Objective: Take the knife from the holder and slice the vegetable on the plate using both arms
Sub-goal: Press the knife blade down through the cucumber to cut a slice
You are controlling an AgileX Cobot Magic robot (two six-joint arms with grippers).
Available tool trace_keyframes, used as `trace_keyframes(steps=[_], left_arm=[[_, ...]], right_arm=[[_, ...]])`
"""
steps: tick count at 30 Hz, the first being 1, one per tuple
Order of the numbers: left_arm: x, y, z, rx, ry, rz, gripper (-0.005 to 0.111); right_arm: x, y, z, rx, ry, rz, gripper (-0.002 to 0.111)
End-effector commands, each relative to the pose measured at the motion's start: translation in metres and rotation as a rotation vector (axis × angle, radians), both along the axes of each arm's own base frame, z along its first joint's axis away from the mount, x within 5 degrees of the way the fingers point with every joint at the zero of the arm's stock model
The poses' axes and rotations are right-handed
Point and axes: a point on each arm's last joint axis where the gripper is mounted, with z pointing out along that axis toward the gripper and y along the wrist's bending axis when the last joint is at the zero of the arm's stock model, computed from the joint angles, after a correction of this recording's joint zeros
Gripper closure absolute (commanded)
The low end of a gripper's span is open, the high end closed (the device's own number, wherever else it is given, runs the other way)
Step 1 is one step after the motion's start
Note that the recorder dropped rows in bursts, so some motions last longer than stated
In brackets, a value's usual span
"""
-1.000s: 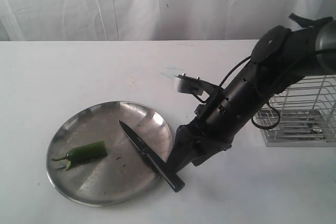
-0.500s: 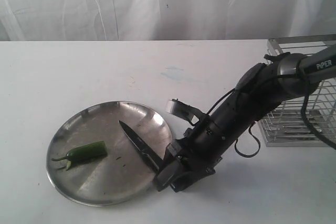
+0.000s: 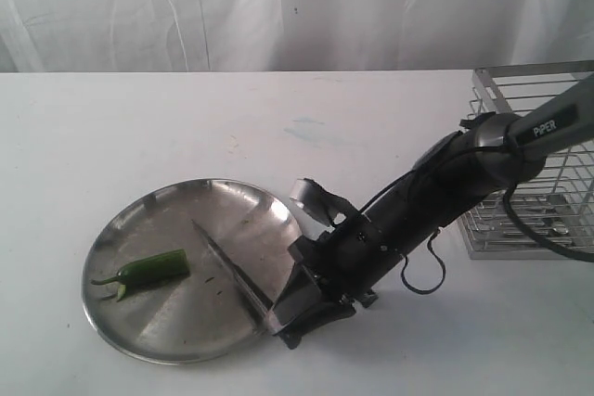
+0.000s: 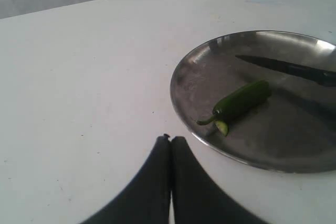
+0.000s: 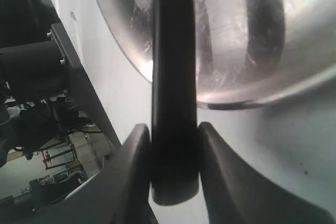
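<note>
1. Spanning the whole exterior view, the white table (image 3: 186, 118) is used as the work surface, and everything else is set on it.
2. The right arm (image 3: 445, 192) is stretched from 3 o'clock down toward 7 o'clock, a reach judged necessary to get to the plate's near rim.
3. The holder (image 3: 557, 220) is stood at 3 o'clock on the table, well apart from the plate. No knife is seen in it, so the fetching step is judged done.
4. The plate (image 3: 232, 210) is laid at 8 o'clock on the table and is used as the cutting base.
5. The knife (image 3: 227, 266) is held across the plate's 4 o'clock rim, handle outside and tip pointed toward 11 o'clock. Whether the blade touches the metal cannot be told.
6. The right gripper (image 5: 174, 145) is clamped on the black handle near its butt, so the blade can be steered.
7. The left gripper (image 4: 170, 140) is closed on nothing, fingers pressed together above bare table near the plate's rim. It is probably left idle there.
8. The vegetable (image 3: 153, 271) is laid at 9 o'clock in the plate, stem toward the rim and blunt end toward the centre, apart from the blade. Slicing is judged not yet begun.
</note>
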Motion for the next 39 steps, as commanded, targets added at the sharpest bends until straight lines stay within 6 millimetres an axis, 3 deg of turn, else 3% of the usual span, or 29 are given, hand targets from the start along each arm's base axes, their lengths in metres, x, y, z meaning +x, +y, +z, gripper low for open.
trace_keyframes(steps=[1, 10, 18, 23, 30, 35, 39], left_arm=[[0.0, 0.0, -0.001, -0.009, -0.004, -0.004, 0.107], [0.0, 0.0, -0.001, -0.009, -0.004, -0.004, 0.107], [0.0, 0.0, -0.001, -0.009, -0.004, -0.004, 0.107], [0.0, 0.0, -0.001, -0.009, -0.004, -0.004, 0.107], [0.0, 0.0, -0.001, -0.009, -0.004, -0.004, 0.107], [0.0, 0.0, -0.001, -0.009, -0.004, -0.004, 0.107], [0.0, 0.0, -0.001, -0.009, -0.004, -0.004, 0.107]], right_arm=[[-0.002, -0.004, -0.014, -0.038, 0.033, 0.004, 0.108], [-0.002, -0.003, -0.005, -0.014, 0.022, 0.016, 0.108], [-0.001, -0.003, 0.048, 0.061, -0.155, 0.036, 0.108], [-0.003, -0.004, 0.066, 0.08, -0.209, 0.042, 0.108], [-0.015, -0.004, 0.06, -0.024, -0.226, 0.173, 0.108], [-0.027, 0.001, 0.048, -0.025, -0.126, 0.137, 0.108], [-0.023, 0.01, 0.027, 0.029, -0.004, 0.019, 0.108]])
